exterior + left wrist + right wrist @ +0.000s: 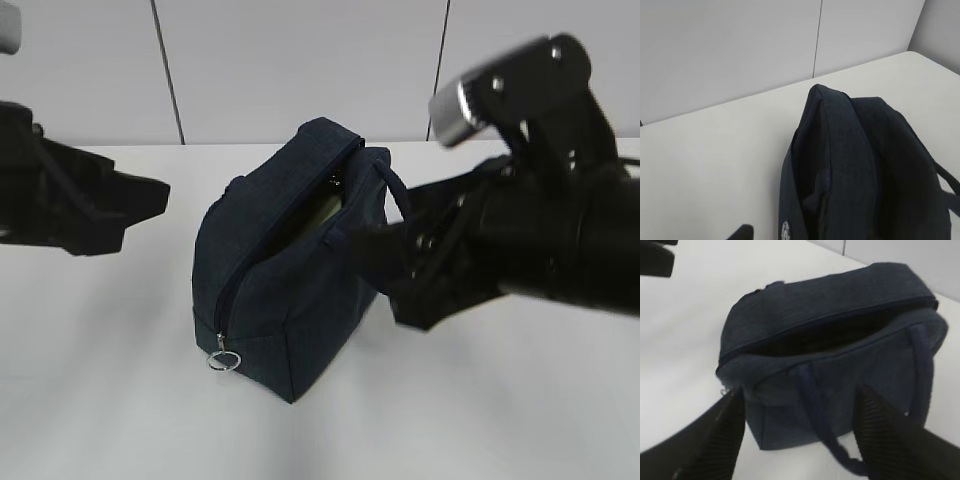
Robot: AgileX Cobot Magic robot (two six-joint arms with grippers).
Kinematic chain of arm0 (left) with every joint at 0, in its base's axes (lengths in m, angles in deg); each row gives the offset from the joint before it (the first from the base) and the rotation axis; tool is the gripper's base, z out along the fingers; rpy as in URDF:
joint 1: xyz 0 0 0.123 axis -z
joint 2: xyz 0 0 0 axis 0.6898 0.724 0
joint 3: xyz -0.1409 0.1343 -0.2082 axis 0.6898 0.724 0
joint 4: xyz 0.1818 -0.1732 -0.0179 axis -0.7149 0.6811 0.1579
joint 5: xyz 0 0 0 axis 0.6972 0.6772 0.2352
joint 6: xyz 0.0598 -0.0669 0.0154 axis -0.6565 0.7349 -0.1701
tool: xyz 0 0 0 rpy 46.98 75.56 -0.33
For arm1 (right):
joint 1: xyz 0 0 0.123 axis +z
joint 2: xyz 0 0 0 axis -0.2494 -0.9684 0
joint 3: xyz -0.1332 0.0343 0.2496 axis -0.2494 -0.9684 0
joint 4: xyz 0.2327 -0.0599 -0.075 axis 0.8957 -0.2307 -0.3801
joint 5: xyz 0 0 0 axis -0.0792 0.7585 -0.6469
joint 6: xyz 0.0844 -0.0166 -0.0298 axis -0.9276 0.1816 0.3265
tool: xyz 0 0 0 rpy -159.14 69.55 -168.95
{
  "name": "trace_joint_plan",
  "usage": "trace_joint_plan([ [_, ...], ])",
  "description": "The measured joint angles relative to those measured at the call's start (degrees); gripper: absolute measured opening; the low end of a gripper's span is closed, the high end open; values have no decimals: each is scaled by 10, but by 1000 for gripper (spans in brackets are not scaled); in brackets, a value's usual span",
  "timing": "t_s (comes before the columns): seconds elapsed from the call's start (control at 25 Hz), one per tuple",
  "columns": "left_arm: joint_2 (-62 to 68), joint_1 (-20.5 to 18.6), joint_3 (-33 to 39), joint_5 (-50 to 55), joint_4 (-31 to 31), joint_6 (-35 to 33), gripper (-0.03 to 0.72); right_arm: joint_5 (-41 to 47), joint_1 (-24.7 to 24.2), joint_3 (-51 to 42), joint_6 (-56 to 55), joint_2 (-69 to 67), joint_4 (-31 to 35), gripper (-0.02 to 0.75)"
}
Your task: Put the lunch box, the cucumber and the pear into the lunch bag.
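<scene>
Right end effector (797, 435) spread empty beside bag (285, 290), zip gaping for loading (left's state unclear).

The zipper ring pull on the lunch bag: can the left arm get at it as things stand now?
Probably yes. The ring pull hangs at the lunch bag's near lower end, on the left arm's side, with bare table around it and nothing covering it.

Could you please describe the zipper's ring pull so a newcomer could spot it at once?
Start at the white table, then the navy lunch bag standing mid-table. At the bag's lower front corner, where the open zipper ends, hangs the ring pull: the only shiny metal loop there.
</scene>
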Motion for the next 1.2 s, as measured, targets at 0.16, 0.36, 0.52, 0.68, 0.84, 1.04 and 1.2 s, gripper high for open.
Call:
trace_joint_plan([
  [0.16,-44,0,51,-36,0,0,396,-93,95,-61,-18,2,2,517],
  [0.36,-84,0,84,-46,0,0,396,-201,183,-102,-103,-23,-39,517],
  [0.52,-89,0,87,-45,0,-1,396,-253,190,-104,-171,-100,-97,517],
  [0.68,-89,0,87,-45,0,-1,396,-332,190,-104,-266,-186,-177,517],
  [0.84,-89,0,87,-40,0,-1,396,-381,190,-97,-303,-266,-202,496],
  [1.04,-90,0,87,-37,0,-1,396,-412,190,-55,-307,-352,-220,453],
  [1.2,-90,0,87,-36,0,-1,396,-416,190,-15,-307,-403,-213,449],
])
